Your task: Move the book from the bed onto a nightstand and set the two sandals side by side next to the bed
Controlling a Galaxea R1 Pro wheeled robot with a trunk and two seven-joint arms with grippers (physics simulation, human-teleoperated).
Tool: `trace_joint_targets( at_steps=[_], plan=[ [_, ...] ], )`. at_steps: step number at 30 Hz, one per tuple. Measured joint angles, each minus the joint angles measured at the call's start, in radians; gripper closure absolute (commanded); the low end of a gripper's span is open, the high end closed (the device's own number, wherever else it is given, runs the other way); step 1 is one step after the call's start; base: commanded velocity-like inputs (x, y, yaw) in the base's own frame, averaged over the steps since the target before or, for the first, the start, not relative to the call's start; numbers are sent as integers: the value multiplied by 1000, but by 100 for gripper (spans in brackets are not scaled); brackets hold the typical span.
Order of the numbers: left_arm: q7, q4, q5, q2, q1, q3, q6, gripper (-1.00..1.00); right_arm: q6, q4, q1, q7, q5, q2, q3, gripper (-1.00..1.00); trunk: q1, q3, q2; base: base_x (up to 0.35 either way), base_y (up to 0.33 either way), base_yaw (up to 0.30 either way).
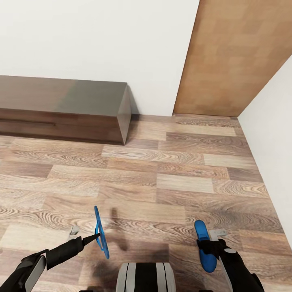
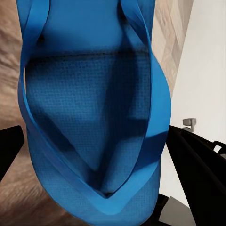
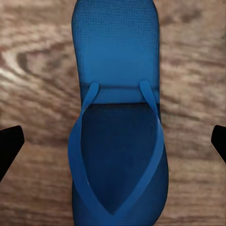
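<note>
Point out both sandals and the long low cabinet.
Left-hand sandal point(image 1: 101, 233): head view, on its sole edge, seen edge-on at the left gripper.
Right-hand sandal point(image 1: 201, 236): head view, on the sole's front half, ahead of the right gripper.
Long low cabinet point(image 1: 61, 95): head view, on its top face.

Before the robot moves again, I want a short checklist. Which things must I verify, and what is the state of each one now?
1. Left gripper holds a sandal: ok, it hangs on edge at the fingertips.
2. Right gripper holds the other sandal: ok, it lies fairly flat.
3. Left grip is firm: cannot tell; the sandal's strap is close to the camera, contact hidden.
4. Bed in sight for placing: not ok.
5. Floor ahead free: ok.
6. Distance from the long cabinet: ok, it stands well ahead on the left.
</note>
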Motion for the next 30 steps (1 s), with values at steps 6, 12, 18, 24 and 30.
trace_joint_targets(
  at_steps=[6,12,18,24,30],
  plan=[
    [3,0,0,0,0,0,-1,100,0,1,0,-1,1,0,1,-100,0,0,0,7,0,0],
    [4,-1,-2,0,0,-1,-1,100,-1,3,0,-2,2,1,2,-100,2,-15,-1,0,0,0],
    [1,0,0,0,0,0,0,100,-1,3,0,-2,2,0,3,-100,2,-15,-1,0,0,0],
    [-1,0,-1,0,0,-1,0,100,-1,3,0,-2,2,1,2,-100,5,-39,-2,0,0,0],
    [-1,0,0,0,0,-1,0,100,0,3,0,-2,2,1,2,-100,6,-54,-3,0,0,0]
  ],
)
